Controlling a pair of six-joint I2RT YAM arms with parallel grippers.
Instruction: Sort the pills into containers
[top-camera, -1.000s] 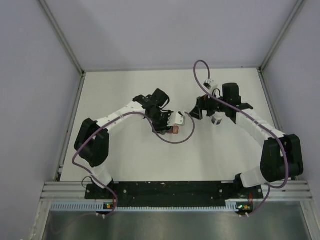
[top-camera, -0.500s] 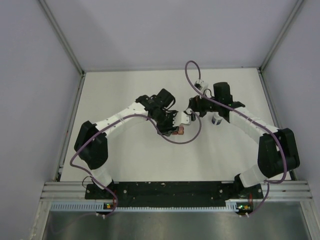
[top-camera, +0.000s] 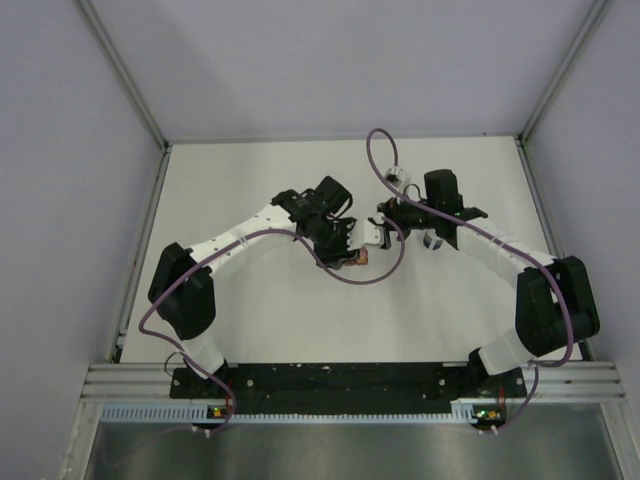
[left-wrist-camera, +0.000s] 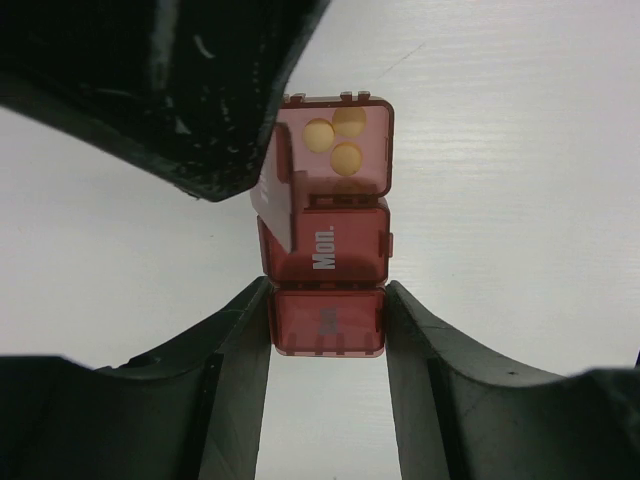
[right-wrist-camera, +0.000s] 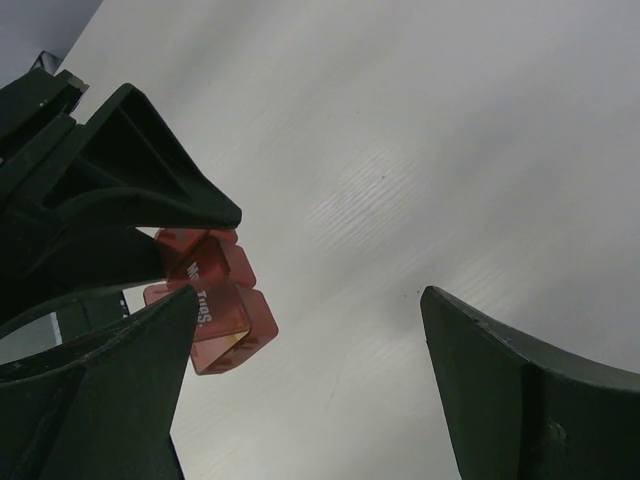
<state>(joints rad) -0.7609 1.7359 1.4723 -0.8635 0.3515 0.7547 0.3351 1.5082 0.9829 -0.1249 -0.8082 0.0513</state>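
We judge this to be work on one compartment of the pill box (left-wrist-camera: 335, 240). The left gripper (left-wrist-camera: 327, 300) is clamped narrow on its near end cell, holding the strip over the table (top-camera: 220, 180). Yellow pills (left-wrist-camera: 345, 155) lie in the far cell; we cannot tell whether its lid is shut. The right gripper (right-wrist-camera: 310, 292) stands wide and empty, one finger just beside that far cell, contact unclear. The next move calls for a small, careful touch there while the left holds firm.
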